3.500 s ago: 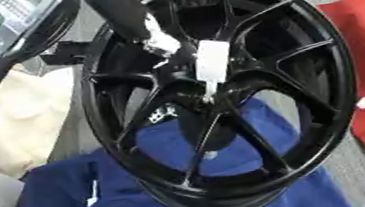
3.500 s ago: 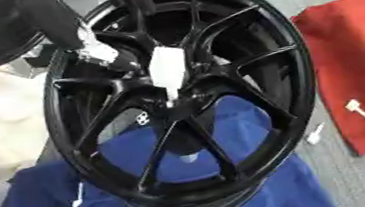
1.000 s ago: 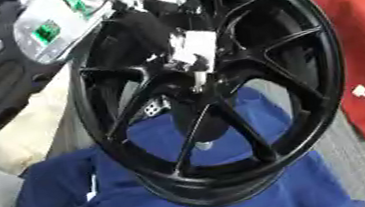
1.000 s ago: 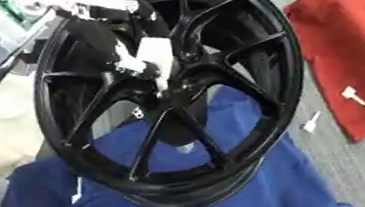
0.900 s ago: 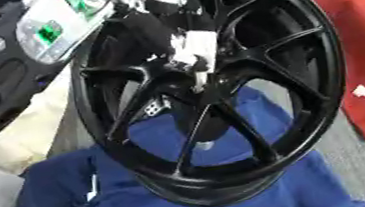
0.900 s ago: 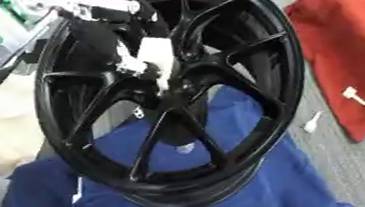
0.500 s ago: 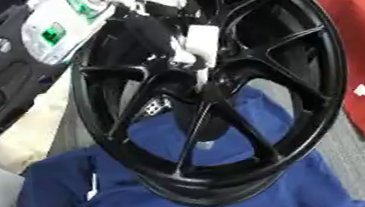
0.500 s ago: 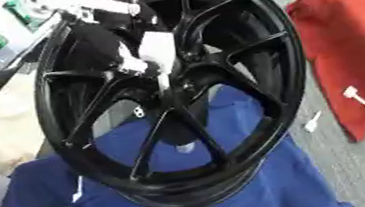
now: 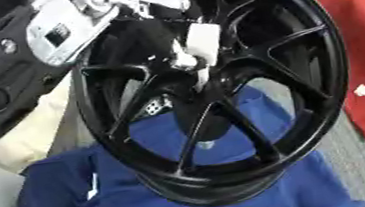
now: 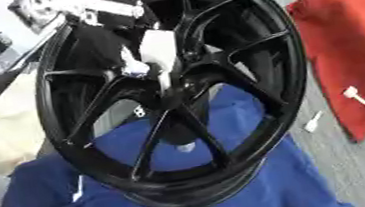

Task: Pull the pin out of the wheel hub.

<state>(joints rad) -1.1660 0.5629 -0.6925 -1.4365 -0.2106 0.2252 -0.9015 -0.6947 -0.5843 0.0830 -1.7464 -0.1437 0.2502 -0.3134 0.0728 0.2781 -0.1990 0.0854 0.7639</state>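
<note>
My left hand (image 9: pixel 154 26), black w/ silver joints, comes in from approx 10 o'clock and reaches over the front of the glossy black multi-spoke alloy wheel (image 9: pixel 300 34), which stands tilted on a rumpled blue cloth (image 9: pixel 75 200). The fingers are curled around the white flat-headed plastic pin (image 9: pixel 203 47), pinching its head; the pin's thin stem runs down toward the hub at wheel centre, just at 12 o'clock of the hub bore. Whether the stem tip is in its hole or already free, I can't tell — a spoke and my fingers cover it.

My right hand isn't in either view.

To do this step well, I judge: pull straight along the stem's axis, i.e. up and out toward 12–1 o'clock, no sideways lever, else the thin stem may bind or snap. Keep wrist clear of the spokes at 11 and 1 o'clock. The wheel is only propped on cloth, so a jerk could rock it; go slow and steady.

Two similar white pins (image 10: pixel 354 95) lie at 3 o'clock, one on the grey floor, one on a red cloth (image 10: pixel 344 28).
</note>
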